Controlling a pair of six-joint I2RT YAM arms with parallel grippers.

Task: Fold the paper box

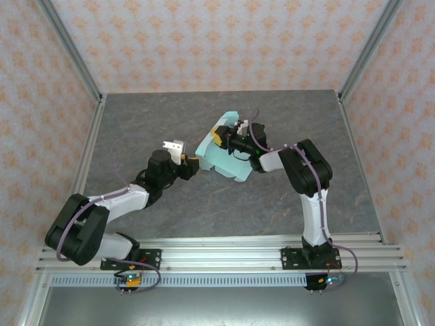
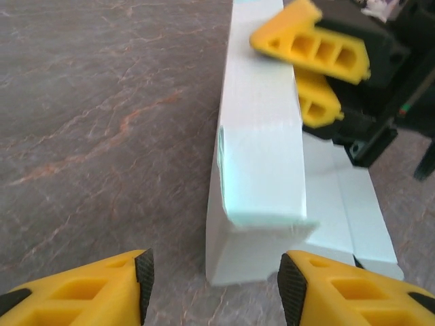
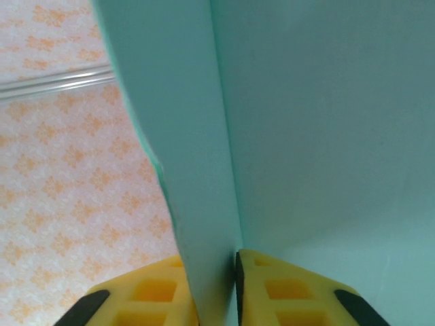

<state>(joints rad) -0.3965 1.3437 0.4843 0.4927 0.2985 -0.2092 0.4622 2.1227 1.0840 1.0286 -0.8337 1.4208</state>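
The paper box (image 2: 262, 156) stands half-made on the table (image 2: 102, 102): one long wall panel is raised on edge, and the rest of the sheet lies flat beside it. The right gripper (image 3: 216, 288) is slightly open and opening astride that raised panel, the card loose between its two yellow pads. The left gripper (image 2: 214, 285) is spread wide and holds nothing. The near corner of the wall sits just ahead of its fingertips, between them but nearer the right-hand one. The step in hand looks to be setting up this wall and turning in its end. To do it well, I judge the right fingers should act as a loose guide while the left fingers come forward to straddle the corner and close gently. They should press along the crease rather than across the flat of the card, which looks thin and would likely buckle if shoved. Any pull from the right arm while the left pinches could drag or tear the sheet. The left wrist view gives the corner, the crease and the flat flaps beyond its right-hand fingertip, with the other gripper's pads at the far end of the wall. The right wrist view gives the parted fingers close up, the card rising straight out from between the pads. The overhead view gives how both arms meet the sheet from opposite sides.
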